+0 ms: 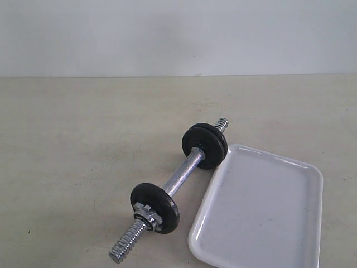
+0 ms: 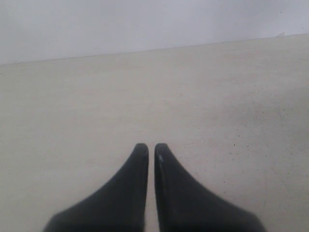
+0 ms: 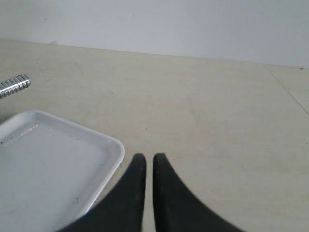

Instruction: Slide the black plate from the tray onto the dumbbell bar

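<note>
The dumbbell bar (image 1: 184,174) lies on the table, running from near left to far right. Two black plates (image 1: 207,148) sit side by side on its far end. A third black plate (image 1: 159,204) sits near its front end, with a silver star nut (image 1: 146,213) against it. The white tray (image 1: 262,206) lies to the right of the bar with nothing on it. My left gripper (image 2: 148,147) is shut and empty over bare table. My right gripper (image 3: 146,157) is shut and empty beside a corner of the tray (image 3: 43,174). Neither gripper shows in the exterior view.
A pale wall stands behind the beige table. In the right wrist view the bar's threaded end (image 3: 13,85) pokes in beyond the tray. A thin seam (image 3: 289,92) crosses the table at the far side.
</note>
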`<state>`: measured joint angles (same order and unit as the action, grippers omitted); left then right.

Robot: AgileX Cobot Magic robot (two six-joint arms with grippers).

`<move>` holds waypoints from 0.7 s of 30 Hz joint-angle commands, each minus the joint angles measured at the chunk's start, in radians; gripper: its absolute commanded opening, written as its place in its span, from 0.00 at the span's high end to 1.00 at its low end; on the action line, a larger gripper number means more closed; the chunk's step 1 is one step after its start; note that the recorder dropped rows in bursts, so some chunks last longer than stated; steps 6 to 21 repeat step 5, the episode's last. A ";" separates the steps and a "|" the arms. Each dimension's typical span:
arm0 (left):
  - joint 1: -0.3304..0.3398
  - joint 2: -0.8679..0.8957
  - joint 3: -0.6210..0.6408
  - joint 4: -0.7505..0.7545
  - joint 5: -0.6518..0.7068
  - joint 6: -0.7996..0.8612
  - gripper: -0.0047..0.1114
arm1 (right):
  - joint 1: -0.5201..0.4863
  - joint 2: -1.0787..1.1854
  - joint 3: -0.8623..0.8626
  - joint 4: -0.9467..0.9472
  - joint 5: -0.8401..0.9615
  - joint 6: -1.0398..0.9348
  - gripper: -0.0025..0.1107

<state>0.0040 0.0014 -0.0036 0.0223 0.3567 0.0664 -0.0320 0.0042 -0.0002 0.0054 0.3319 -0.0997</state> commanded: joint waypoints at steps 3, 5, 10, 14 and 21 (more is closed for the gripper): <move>0.003 -0.001 0.004 -0.004 -0.015 -0.009 0.92 | -0.006 -0.004 0.000 0.000 -0.009 -0.002 0.94; 0.003 -0.001 0.004 -0.004 -0.015 -0.009 0.92 | -0.006 -0.004 0.000 0.000 -0.009 -0.002 0.94; 0.003 -0.001 0.004 -0.004 -0.015 -0.009 0.92 | -0.006 -0.004 0.000 0.000 -0.009 -0.002 0.94; 0.003 -0.001 0.004 -0.004 -0.015 -0.009 0.92 | -0.006 -0.004 0.000 0.000 -0.009 -0.002 0.94; 0.003 -0.001 0.004 -0.004 -0.015 -0.009 0.92 | -0.006 -0.004 0.000 0.000 -0.009 -0.002 0.94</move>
